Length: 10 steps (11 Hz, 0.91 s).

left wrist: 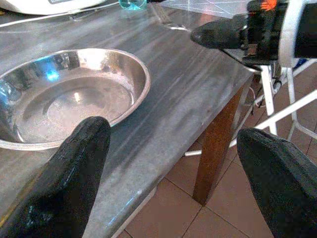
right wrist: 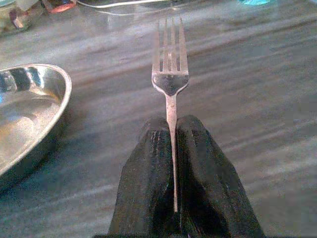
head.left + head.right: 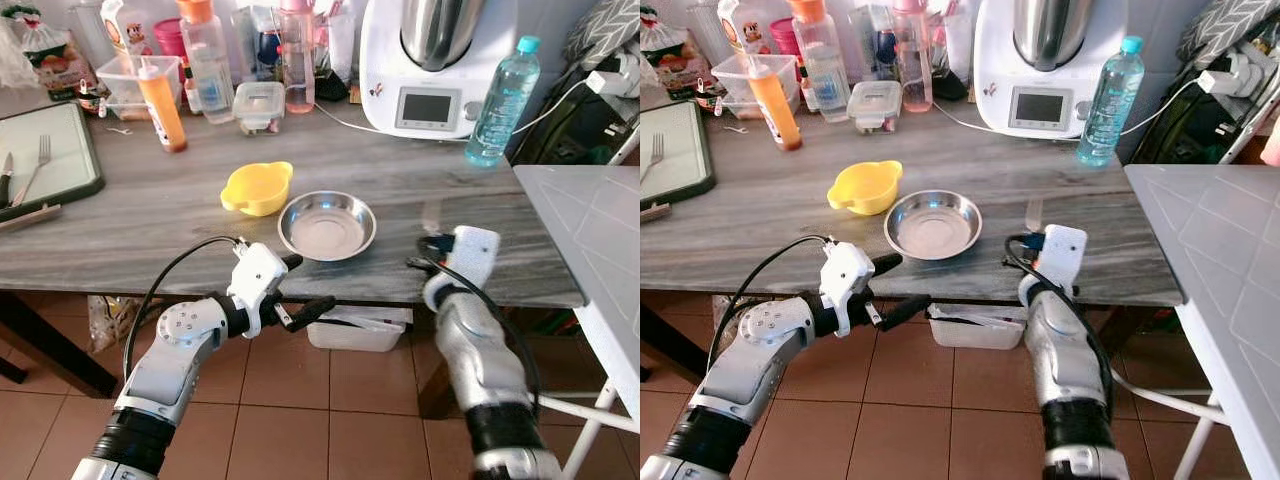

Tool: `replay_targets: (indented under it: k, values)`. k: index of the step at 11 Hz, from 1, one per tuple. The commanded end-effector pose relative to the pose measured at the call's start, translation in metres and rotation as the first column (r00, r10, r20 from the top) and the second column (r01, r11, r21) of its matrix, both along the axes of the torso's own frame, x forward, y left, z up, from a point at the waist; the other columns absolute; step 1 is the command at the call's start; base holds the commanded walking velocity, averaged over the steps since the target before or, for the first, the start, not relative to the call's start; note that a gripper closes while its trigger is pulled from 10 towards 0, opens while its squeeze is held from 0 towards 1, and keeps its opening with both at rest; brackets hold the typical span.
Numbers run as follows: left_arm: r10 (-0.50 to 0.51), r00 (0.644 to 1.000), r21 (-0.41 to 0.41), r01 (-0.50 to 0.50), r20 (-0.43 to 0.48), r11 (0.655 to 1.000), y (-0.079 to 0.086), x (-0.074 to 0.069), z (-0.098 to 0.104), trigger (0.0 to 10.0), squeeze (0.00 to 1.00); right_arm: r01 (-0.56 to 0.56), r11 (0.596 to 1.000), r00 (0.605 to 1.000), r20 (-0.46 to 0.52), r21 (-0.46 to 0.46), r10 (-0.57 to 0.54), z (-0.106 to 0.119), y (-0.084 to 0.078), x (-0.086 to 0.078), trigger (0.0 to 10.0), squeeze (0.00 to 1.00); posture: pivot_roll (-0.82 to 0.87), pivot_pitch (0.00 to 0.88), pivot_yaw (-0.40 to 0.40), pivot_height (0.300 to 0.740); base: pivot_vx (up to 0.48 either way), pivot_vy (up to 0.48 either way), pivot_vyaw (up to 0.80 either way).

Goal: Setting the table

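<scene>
Gripping a fork (image 2: pixel 170 79) by its handle, the right gripper (image 2: pixel 173 148) has its fingers (image 2: pixel 148 168) clenched tight on the thin metal, tines pointing out over the grey desk (image 3: pixel 150 210). From the head views that right gripper sits low over the near edge of the desk, just to the right of the steel plate (image 3: pixel 327 226), and the fork shows as a pale sliver beyond it. So the fork is not down yet, by the look of it; it hangs close over the wood, beside the plate and apart from it.

Over on the other side, the left gripper (image 3: pixel 300 288) waits at the desk's front edge, fingers (image 1: pixel 74 178) spread wide and holding nothing, with the plate just ahead of them. A yellow bowl (image 3: pixel 257 188) sits touching or nearly touching the plate's far left rim; I can't tell which.

Now the risks. The grip is on a narrow handle, edge-on between the pads, so the fork could twist or slip if it is lowered at an angle. It is also near the desk's front edge: let go too early or too far back, and it may tip off to the tiled floor (image 3: pixel 330 410). Swing left, and the tines could knock the plate into the bowl.
</scene>
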State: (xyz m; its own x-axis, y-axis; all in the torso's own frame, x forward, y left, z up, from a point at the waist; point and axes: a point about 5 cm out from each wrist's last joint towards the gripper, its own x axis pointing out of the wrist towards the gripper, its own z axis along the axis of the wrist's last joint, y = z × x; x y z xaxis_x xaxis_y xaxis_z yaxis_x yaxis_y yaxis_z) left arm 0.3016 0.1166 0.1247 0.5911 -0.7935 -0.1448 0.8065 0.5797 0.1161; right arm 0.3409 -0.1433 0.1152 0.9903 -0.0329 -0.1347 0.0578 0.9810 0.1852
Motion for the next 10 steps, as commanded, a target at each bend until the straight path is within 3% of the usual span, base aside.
replay_targets:
  k: [1, 6, 10]
  values:
    - [-0.001, 1.0, 0.008, 0.001, 0.009, 1.0, 0.001, 0.0, 0.004, 10.0, 0.0, -0.009, 1.0, 1.0, 0.016, 0.008, 0.009, 0.003, 0.004, 0.004, 10.0, 0.0, 0.15, 0.095, 0.026, 0.74, 0.0, 0.0, 0.0]
    - [-0.012, 1.0, 0.015, 0.012, 0.006, 1.0, -0.001, -0.002, 0.004, 10.0, 0.0, -0.02, 0.998, 1.0, -0.019, 0.055, 0.021, -0.002, 0.028, 0.018, 10.0, 0.0, 0.16, 0.091, 0.03, 0.74, 0.0, 0.0, 0.0]
    - [-0.022, 1.0, 0.02, 0.023, -0.001, 1.0, -0.002, -0.005, 0.002, 10.0, 0.0, 0.008, 0.999, 0.999, -0.051, 0.035, -0.006, -0.01, 0.023, 0.019, 10.0, 0.0, 0.16, 0.089, 0.029, 0.74, 0.0, 0.0, 0.0]
